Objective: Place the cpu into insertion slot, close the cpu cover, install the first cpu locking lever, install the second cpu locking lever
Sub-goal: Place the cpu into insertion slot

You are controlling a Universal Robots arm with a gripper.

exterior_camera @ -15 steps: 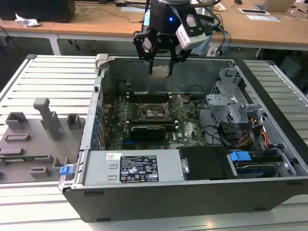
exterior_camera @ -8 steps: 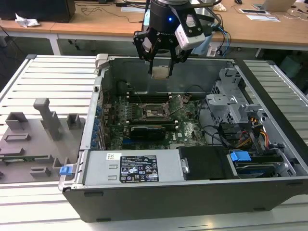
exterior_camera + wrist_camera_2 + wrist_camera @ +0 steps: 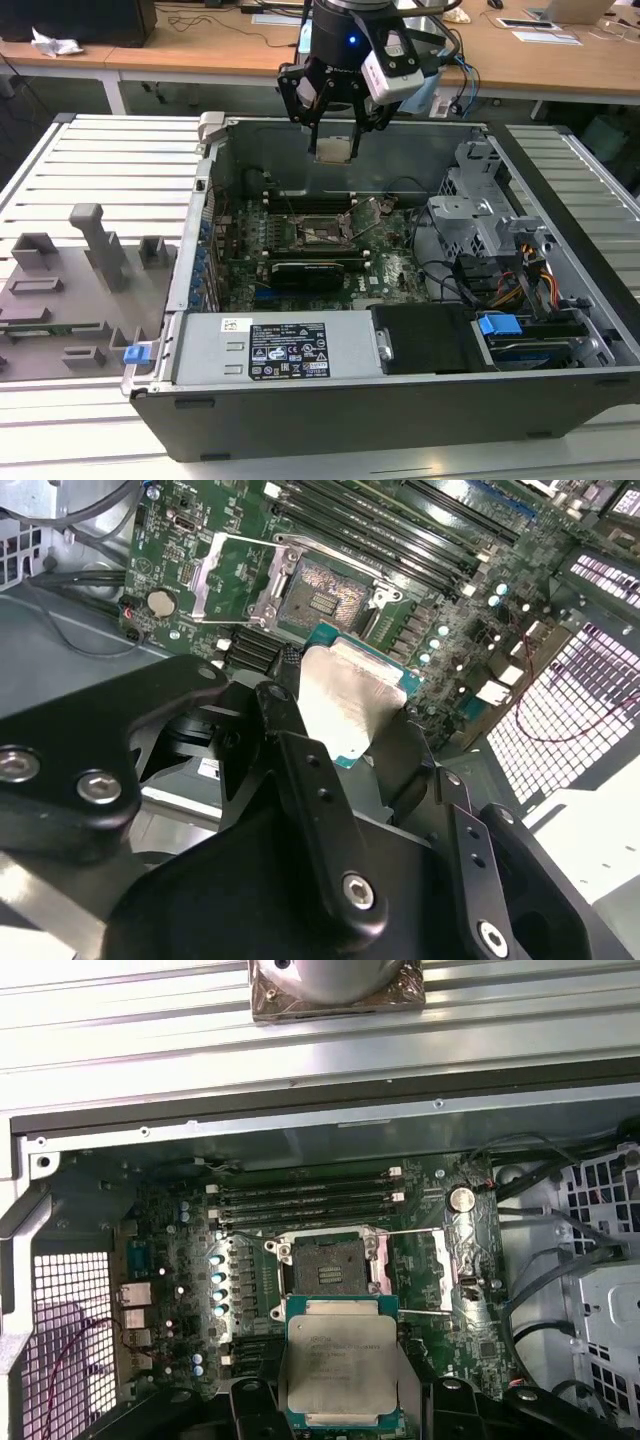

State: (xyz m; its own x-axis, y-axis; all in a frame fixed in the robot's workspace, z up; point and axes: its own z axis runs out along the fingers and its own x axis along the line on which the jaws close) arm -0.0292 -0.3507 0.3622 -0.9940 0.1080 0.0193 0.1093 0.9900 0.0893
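Held flat in gripper (image 3: 334, 147), fingers closed on its edges: cpu (image 3: 333, 153), high over case (image 3: 400, 400). Insertion slot (image 3: 325, 1270) seen bare below, just beyond chip's edge in first wrist view; cpu cover (image 3: 204, 580) swung open.

Arm end unit: black gripper (image 3: 334, 147), linkage type.
Black link bars (image 3: 310, 780) on gripper, silver screws (image 3: 358, 891) at joints; above gripper, black wrist housing (image 3: 345, 22) with blue light (image 3: 350, 41); beside gripper, white-grey camera block (image 3: 390, 72), black cables (image 3: 430, 38).
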